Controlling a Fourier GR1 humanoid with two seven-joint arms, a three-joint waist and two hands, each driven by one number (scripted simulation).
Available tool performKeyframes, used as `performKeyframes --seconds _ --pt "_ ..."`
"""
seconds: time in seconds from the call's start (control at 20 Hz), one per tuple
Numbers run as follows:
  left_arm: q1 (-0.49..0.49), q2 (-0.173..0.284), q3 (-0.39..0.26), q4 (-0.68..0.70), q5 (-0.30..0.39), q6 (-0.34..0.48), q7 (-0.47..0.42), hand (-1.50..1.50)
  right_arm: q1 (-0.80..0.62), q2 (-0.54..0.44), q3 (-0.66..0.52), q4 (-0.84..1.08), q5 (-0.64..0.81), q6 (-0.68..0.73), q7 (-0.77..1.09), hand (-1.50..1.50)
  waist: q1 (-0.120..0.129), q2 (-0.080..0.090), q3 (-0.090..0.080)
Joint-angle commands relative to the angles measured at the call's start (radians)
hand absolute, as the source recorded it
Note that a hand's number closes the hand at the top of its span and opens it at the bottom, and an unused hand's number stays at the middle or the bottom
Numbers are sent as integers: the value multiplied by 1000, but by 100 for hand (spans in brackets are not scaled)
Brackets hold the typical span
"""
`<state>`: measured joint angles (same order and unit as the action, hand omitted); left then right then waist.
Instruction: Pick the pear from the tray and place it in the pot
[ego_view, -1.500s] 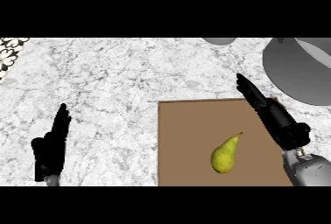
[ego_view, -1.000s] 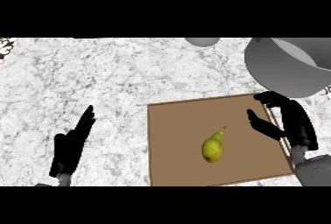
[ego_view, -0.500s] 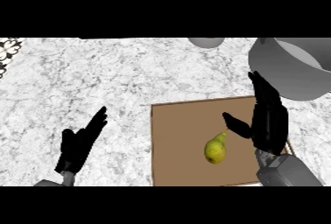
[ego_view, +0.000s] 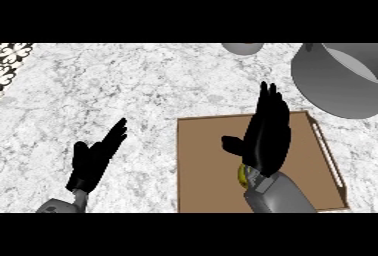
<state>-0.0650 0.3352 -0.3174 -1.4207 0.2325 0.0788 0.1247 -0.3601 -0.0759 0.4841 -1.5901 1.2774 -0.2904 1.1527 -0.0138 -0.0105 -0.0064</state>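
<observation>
You see the black right hand (ego_view: 264, 134), fingers straight, over the flat brown rectangular tray (ego_view: 210, 165), hiding all but a sliver of the yellow-green pear (ego_view: 241, 175). Grey round metal pot (ego_view: 336, 80) sits far right. Black left hand (ego_view: 94, 158) rests open, near left, over white marble counter (ego_view: 111, 90).

Tray (ego_view: 207, 165) on table (ego_view: 111, 90), lower right of frame. Pot (ego_view: 336, 80) at upper right, beyond tray. Right hand (ego_view: 266, 135) over tray centre, covering pear (ego_view: 242, 175). Left hand (ego_view: 96, 157) lower left, open.

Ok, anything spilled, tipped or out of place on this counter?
Nothing stands out. The tray lies flat, the pot stands upright, and the pear is on the tray, mostly hidden under the open right hand.
</observation>
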Motion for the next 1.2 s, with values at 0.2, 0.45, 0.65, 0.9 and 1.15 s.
performKeyframes --seconds 0.2,0.45,0.65,0.9,1.15 --pt "-48 -2 10 45 -9 -22 -2 0 -1 74 -29 25 -93 146 333 -150 18 11 5" --pt "-43 -10 23 63 11 -51 -27 0 77 75 -50 52 -174 171 334 -150 13 11 5" --pt "-43 -10 35 44 12 -41 7 0 152 75 -6 26 -112 153 335 -150 12 8 5" --pt "-24 -27 19 48 -26 -45 -33 0 220 75 -14 -118 9 219 307 -150 5 7 5" --pt "-10 -14 46 8 -6 -55 13 0 324 75 48 -262 -17 219 302 -150 9 6 6"
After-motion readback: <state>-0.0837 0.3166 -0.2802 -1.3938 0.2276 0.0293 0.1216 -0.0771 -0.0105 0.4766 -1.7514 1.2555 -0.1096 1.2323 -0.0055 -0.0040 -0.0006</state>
